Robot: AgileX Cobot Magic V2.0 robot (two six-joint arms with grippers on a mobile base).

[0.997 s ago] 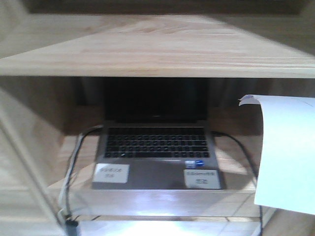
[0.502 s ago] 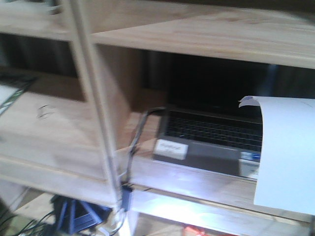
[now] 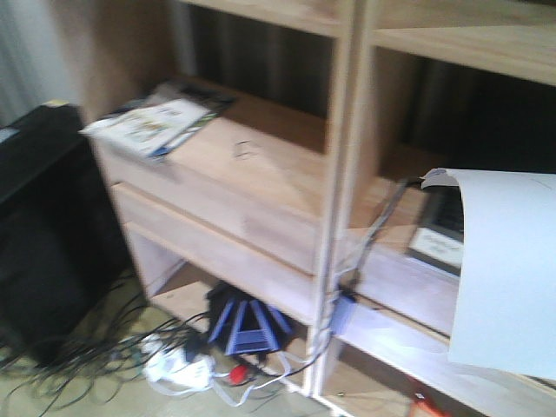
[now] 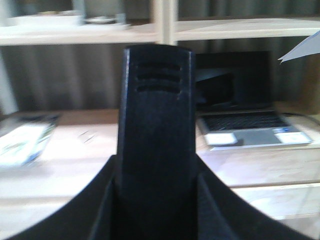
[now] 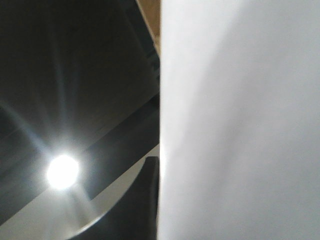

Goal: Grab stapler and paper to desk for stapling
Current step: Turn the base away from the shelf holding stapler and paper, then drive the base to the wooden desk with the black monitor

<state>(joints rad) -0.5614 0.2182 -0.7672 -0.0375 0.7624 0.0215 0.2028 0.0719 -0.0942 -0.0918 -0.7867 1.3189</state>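
Evidently the right gripper clamps the paper, which stands upright with a curled top, apart from the shelf post. The left gripper is clenched on a black body, likely the stapler, held upright for carrying. No desk shows; cables litter the floor below.

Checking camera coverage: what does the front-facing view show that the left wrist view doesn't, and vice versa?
Front only: floor cables, a large black object, most of the paper. Left wrist only: what is probably the stapler, black and slotted, upright in the left tool; the full keyboard of the laptop. Both: the shelf unit, the booklets, the laptop, the paper's top corner.
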